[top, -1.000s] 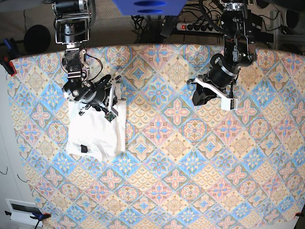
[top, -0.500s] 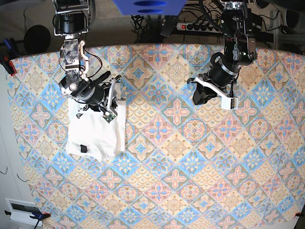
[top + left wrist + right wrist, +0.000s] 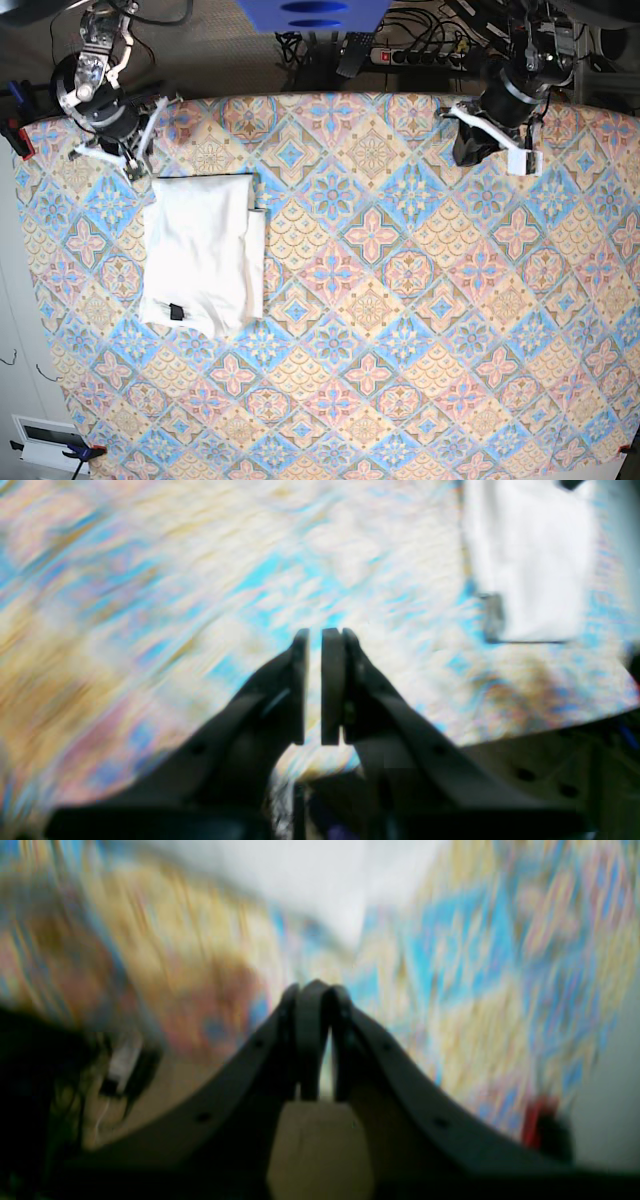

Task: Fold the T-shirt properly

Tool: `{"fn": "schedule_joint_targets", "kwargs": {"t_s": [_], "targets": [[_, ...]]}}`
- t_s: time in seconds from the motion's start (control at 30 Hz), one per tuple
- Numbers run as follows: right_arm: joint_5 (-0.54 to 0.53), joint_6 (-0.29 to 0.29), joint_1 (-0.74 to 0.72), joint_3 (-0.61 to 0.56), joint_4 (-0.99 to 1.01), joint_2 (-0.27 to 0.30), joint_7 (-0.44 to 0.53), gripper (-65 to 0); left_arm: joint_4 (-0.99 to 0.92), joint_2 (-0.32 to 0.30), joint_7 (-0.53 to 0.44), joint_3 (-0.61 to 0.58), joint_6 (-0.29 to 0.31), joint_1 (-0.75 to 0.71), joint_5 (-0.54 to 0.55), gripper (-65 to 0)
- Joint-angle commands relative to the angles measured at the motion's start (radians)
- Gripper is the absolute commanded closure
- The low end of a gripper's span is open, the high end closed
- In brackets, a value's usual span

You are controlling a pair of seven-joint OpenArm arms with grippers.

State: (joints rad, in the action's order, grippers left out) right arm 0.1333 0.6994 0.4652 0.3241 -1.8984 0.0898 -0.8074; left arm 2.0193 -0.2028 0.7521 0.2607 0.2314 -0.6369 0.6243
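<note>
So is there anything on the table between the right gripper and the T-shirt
Nothing visible. The right gripper, shut, sits just off the folded T-shirt's far corner, with only patterned tablecloth between them.

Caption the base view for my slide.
Folded white T-shirt lies on the patterned table; both arms are at the far corners.

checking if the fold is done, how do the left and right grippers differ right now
1. The right gripper hangs just beyond the folded T-shirt's top edge; the left gripper sits far across the patterned tablecloth.
2. The left gripper's fingers show a thin slit; the right's press nearly together.
Shared: both are shut, hold nothing, and sit near the table's back edge.
</note>
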Motion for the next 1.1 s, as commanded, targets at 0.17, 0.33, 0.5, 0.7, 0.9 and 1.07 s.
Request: {"fn": "schedule_joint_targets", "kwargs": {"t_s": [0.17, 0.33, 0.5, 0.7, 0.9, 1.07], "targets": [[-0.013, -0.001, 0.077, 0.112, -0.019, 0.008, 0.027, -2.9, 0.019, -0.005, -0.024, 0.081, 0.01, -0.125, 0.012, -2.5], [-0.192, -0.001, 0.172, 0.209, 0.009, 0.008, 0.027, -1.1, 0.019, -0.005, -0.027, 0.151, 0.01, -0.231, 0.004, -2.0], [-0.265, -0.001, 0.229, 0.274, 0.116, 0.009, 0.029, -1.1, 0.014, -0.007, -0.029, 0.153, 0.01, -0.298, -0.047, -0.1], [-0.265, -0.001, 0.243, 0.28, 0.319, 0.009, 0.03, -1.1, -0.087, -0.004, -0.029, 0.15, 0.01, -0.311, -0.165, 0.0], [-0.263, -0.001, 0.235, 0.264, 0.6, 0.046, 0.188, -1.1, -0.319, -0.002, -0.032, 0.145, 0.01, -0.246, -0.182, 0.0], [-0.263, -0.001, 0.166, 0.175, 0.842, 0.104, 0.276, -1.1, -0.49, -0.002, -0.035, 0.137, 0.012, -0.157, -0.183, 0.0]]}}
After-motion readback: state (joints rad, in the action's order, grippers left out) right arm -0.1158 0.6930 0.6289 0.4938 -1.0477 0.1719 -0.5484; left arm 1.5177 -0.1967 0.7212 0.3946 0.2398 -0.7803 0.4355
